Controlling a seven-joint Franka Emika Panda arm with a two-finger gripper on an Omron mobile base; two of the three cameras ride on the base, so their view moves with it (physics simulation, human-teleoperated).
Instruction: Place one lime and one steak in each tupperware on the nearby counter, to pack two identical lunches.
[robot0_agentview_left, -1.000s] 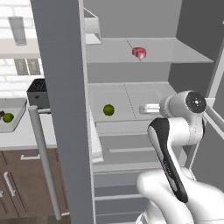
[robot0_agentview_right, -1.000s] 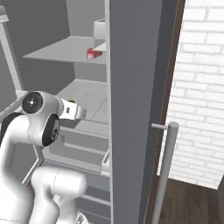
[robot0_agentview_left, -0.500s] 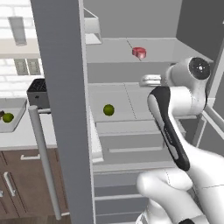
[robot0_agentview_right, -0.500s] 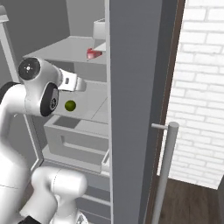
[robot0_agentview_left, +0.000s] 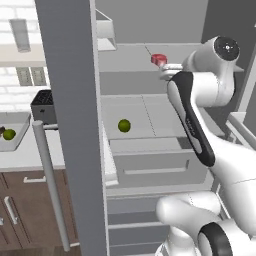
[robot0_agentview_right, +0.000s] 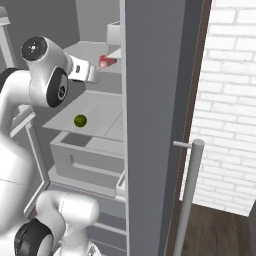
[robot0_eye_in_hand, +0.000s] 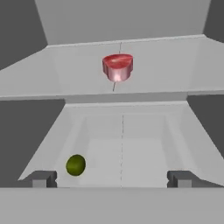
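A red-pink steak rests on the fridge's upper shelf, also seen as the steak and the steak. One lime lies on the lower shelf, left of centre, the same lime and lime. My gripper is open and empty, level with the upper shelf's front edge and short of the steak; the gripper sits squarely in front of the meat. On the counter at far left, a grey tupperware holds another lime.
The open fridge door with its long handle stands between the shelves and the counter. A black toaster sits on the counter. A white bin is on the inside of the fridge door. A drawer lies below the lime. A brick wall is at right.
My arm has risen from the level of the lower shelf to the upper shelf, bringing the open gripper up in front of the steak. Lime and steak have not moved.
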